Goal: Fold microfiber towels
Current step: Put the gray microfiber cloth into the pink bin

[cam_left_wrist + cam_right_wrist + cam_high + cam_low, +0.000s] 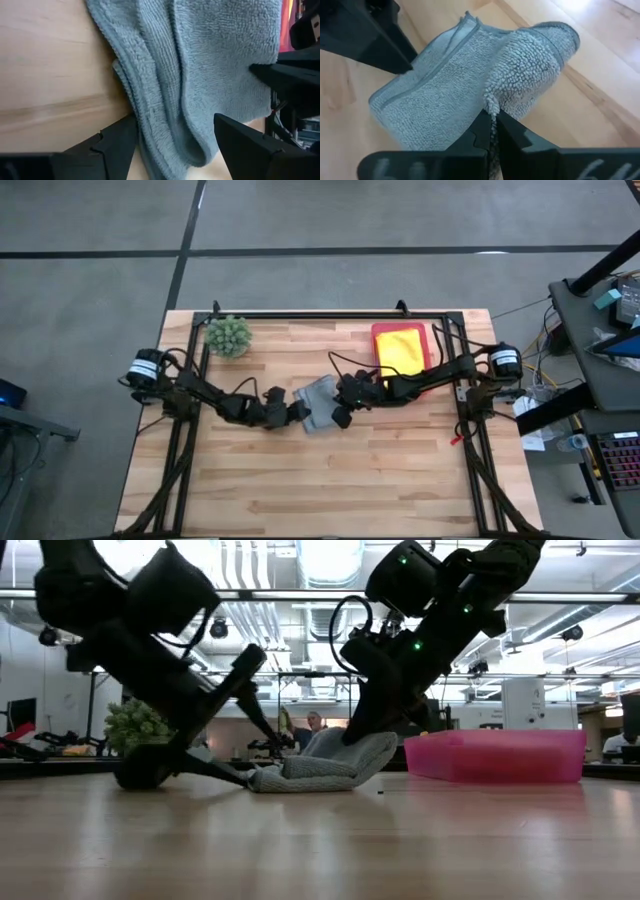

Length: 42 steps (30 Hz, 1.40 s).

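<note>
Grey towel [318, 406] sits mid-frame in the high view, on the wood surface [330, 490] between the two arms, already doubled over. It's soft, light, floppy pile: it'll sag and drape wherever you lift it, won't hold a crease on its own, and the fuzzy nap should give good friction, so slipping is unlikely.

Right end effector [492, 122] is clamped on a pinch of the towel's upper layer, near a corner, lifting it; in the low view that side of the cloth rises off the surface. Left end effector [172, 145] is spread wide, fingers either side of the folded edge, not gripping.

Take hold at hemmed edges or corners, not the middle; a mid-cloth pinch will likely bunch it. Grab all layers at the fold or they may separate.

Yellow towel [398, 348] lies on the pink tray [428, 340], upper right of centre. Spiky plant [229, 336] is upper left, well apart.
</note>
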{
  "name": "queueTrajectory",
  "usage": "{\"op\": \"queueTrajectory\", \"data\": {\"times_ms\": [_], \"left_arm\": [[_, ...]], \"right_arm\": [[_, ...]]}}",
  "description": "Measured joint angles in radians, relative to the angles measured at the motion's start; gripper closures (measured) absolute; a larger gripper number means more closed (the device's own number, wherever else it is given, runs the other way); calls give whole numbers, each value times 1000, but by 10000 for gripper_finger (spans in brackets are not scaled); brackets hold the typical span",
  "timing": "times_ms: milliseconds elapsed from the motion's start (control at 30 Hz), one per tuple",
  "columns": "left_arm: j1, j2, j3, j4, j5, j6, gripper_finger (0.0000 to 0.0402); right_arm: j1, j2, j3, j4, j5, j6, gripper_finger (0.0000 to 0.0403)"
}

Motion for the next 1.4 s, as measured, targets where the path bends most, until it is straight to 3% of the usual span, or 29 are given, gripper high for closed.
{"op": "queueTrajectory", "data": {"times_ms": [367,500,633,867,1133,1400], "left_arm": [[54,88,82,-1,58,35,156],[58,139,113,-5,65,54,176],[58,153,132,0,70,108,232],[58,126,133,7,57,211,386],[67,80,153,-1,-16,395,399],[105,80,300,30,-8,728,400]], "right_arm": [[31,2,0,55,1,-32,394],[33,2,0,59,0,-38,394],[33,2,0,59,0,-42,394],[33,2,-1,58,0,-50,394],[32,-73,-2,-39,67,-65,394],[32,-179,-2,-127,123,-96,394]]}}
